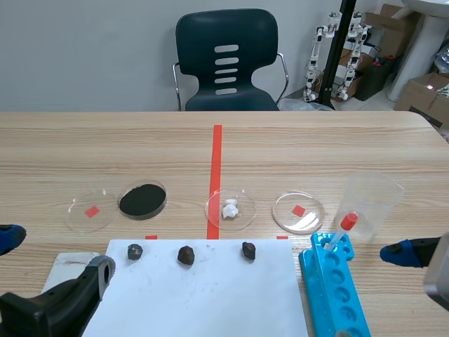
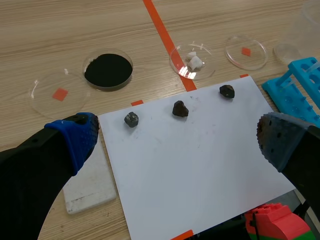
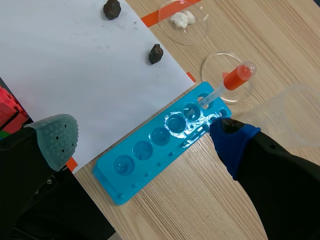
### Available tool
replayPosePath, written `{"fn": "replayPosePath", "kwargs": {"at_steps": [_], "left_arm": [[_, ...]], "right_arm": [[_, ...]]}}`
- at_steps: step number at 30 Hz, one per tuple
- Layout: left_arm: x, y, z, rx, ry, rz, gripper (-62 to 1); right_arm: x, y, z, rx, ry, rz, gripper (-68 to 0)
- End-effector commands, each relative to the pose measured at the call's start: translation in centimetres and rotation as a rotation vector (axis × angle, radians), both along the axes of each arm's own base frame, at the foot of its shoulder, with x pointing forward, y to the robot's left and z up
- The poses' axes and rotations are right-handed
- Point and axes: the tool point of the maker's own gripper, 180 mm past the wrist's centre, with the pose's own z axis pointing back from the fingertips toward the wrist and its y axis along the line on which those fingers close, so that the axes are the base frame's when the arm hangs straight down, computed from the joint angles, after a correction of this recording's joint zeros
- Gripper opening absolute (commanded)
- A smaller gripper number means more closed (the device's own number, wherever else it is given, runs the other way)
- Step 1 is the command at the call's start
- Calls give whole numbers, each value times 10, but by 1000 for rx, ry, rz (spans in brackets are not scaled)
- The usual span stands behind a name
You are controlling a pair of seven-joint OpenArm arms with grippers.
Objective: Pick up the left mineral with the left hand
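Observation:
Three small dark minerals lie in a row along the far edge of a white paper sheet (image 1: 203,295). The left mineral (image 1: 135,251) (image 2: 131,119) is greyish; the middle mineral (image 1: 186,255) (image 2: 180,109) and the right mineral (image 1: 248,250) (image 2: 226,91) are darker. My left gripper (image 1: 55,254) (image 2: 177,137) hovers open near the sheet's left edge, nearer me than the row, with nothing between its fingers. The left mineral lies ahead of it, toward its blue-padded finger (image 2: 75,135). My right gripper (image 1: 421,261) (image 3: 144,139) is open over the blue rack, holding nothing.
Beyond the sheet stand several petri dishes: one with black powder (image 1: 142,200), one with white lumps (image 1: 230,209), and two with only red marks under them (image 1: 90,213) (image 1: 298,212). A blue tube rack (image 1: 337,288) holds a red-bulbed dropper (image 1: 342,232), beside a clear beaker (image 1: 372,203). A white block (image 2: 92,185) lies left of the sheet.

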Motion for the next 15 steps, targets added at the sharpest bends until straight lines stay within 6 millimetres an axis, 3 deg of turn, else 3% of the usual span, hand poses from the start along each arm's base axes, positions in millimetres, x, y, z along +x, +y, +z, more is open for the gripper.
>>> {"fn": "replayPosePath", "kwargs": {"at_steps": [1, 15], "left_arm": [[5, -4, 9, -18, -38, -2, 14], [6, -4, 10, -18, -41, -2, 14]], "right_arm": [[4, 3, 8, 8, -27, 13, -128], [4, 3, 8, 8, -27, 13, -128]]}}
